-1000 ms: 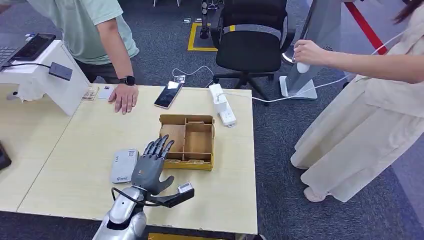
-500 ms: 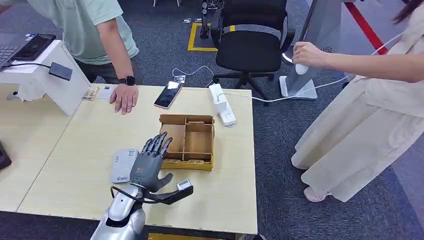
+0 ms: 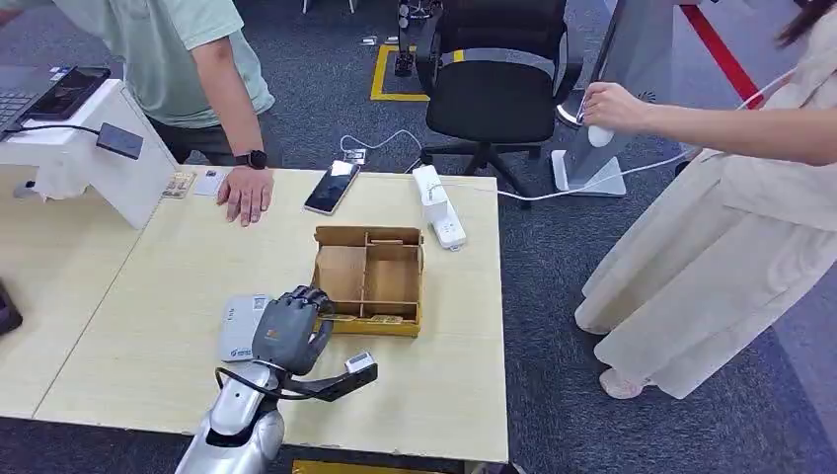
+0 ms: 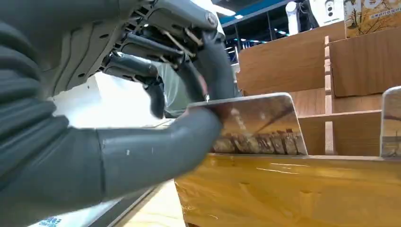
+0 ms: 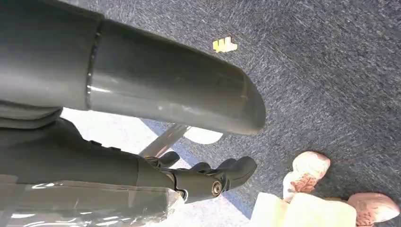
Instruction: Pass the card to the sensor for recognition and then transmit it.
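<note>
left hand lower centre of head view, fingers curled over card, thumb pressing its face: pinch to lift card from wooden box front slot. right hand hangs idle, fingers loosely apart.

Pale yellow-wood table against blue-grey speckled carpet — the colours of the scene. A tan wooden box stands near the table's right edge; in the left wrist view its front glows amber and a card in it bears a sepia skyline print. The dark grey left hand caps a silver arm. At the table's far edge: a black phone, a white power strip. A light grey sensor lies beside the hand.
</note>
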